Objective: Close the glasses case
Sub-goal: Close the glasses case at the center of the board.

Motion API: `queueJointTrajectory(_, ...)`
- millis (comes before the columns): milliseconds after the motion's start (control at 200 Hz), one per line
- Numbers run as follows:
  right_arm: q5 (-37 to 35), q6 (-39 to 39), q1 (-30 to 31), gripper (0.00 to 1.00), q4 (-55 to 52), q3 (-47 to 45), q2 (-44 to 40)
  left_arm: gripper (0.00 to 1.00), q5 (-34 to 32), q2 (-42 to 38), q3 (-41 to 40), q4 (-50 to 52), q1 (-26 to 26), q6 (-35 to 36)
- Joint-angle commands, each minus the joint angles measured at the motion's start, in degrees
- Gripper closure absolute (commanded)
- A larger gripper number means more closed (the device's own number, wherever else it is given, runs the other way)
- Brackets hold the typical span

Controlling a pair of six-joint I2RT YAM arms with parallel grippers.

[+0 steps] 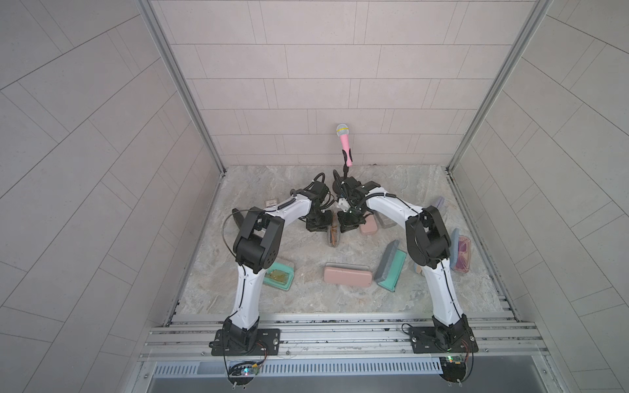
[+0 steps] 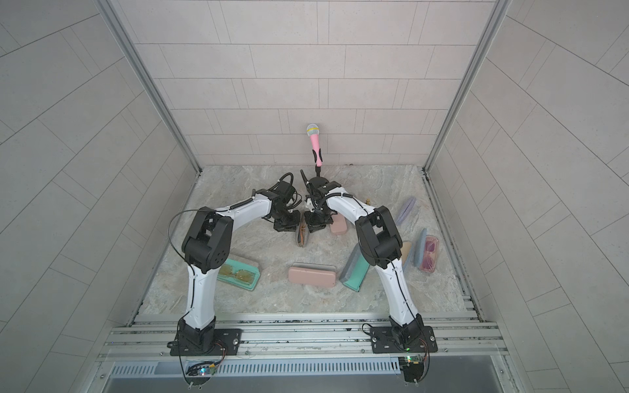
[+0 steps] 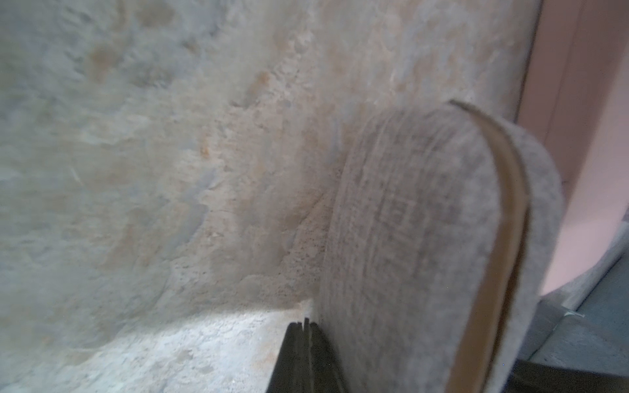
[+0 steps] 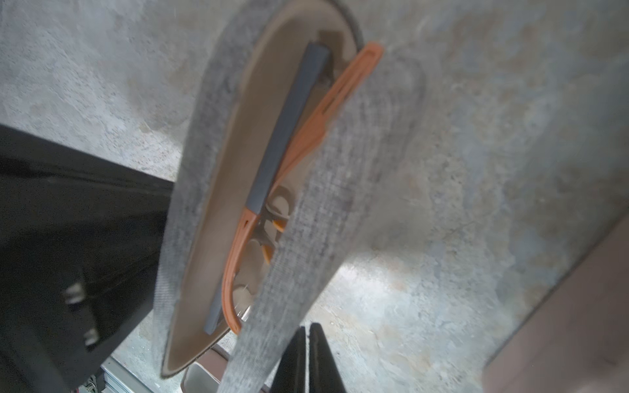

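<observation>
Left gripper (image 3: 305, 323) and right gripper (image 4: 308, 327), jaws together, flanking ajar glasses case (image 4: 340, 163)

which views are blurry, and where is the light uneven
Left wrist view: soft throughout, the grey felt case smeared, with a bright patch on the table beside the left fingers. Right wrist view: also blurred, though the orange glasses inside the case still read clearly. Both top views: sharp and evenly lit.

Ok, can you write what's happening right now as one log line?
case: grey felt glasses case, ajar | inside: orange glasses | left gripper: shut, beside one half | right gripper: shut, beside other half
</observation>
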State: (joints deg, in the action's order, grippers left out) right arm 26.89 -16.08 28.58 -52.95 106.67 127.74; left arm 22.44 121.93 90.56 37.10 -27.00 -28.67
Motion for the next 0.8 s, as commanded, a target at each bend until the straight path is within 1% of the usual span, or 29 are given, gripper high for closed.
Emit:
queueJointTrajectory(0, 9.7, 3.4, 2.3, 0.91, 6.1, -0.5, -1.9, 1.0, 8.9, -3.1, -0.8, -8.0, -2.0, 0.8)
queueJointTrajectory(155, 13.0, 5.7, 2.3, 0.9, 5.7, 0.9, -1.2, 1.0, 12.6, -4.4, -1.4, -10.0, -2.3, 2.2)
queueJointTrajectory(310, 13.5, 7.2, 2.3, 0.88, 3.3, 4.1, 1.5, 1.0, 16.9, -5.3, -2.6, -13.7, -2.9, 2.7)
queueJointTrajectory(480, 9.3, 6.2, 1.4, 0.83, 3.9, 2.2, 0.0, 1.0, 16.6, -5.6, -3.9, -14.9, -2.5, 1.4)
queueJointTrajectory(525, 6.8, 5.7, 1.3, 0.8, 4.1, 1.5, -0.8, 1.0, 15.9, -5.7, -4.2, -15.1, -2.2, 1.0)
queueJointTrajectory(595, 1.1, 4.6, 1.2, 0.74, 3.9, 0.4, -2.2, 1.0, 15.1, -6.4, -5.1, -16.1, -1.3, -0.5)
queueJointTrajectory(676, -3.2, 3.0, 1.0, 0.67, 4.8, -2.2, -4.7, 1.0, 13.9, -7.3, -6.6, -17.1, 0.4, -2.2)
queueJointTrajectory(796, -8.3, 0.7, 0.9, 0.64, 6.9, -7.3, -9.5, 1.0, 12.5, -9.5, -9.6, -18.1, 3.7, -3.9)
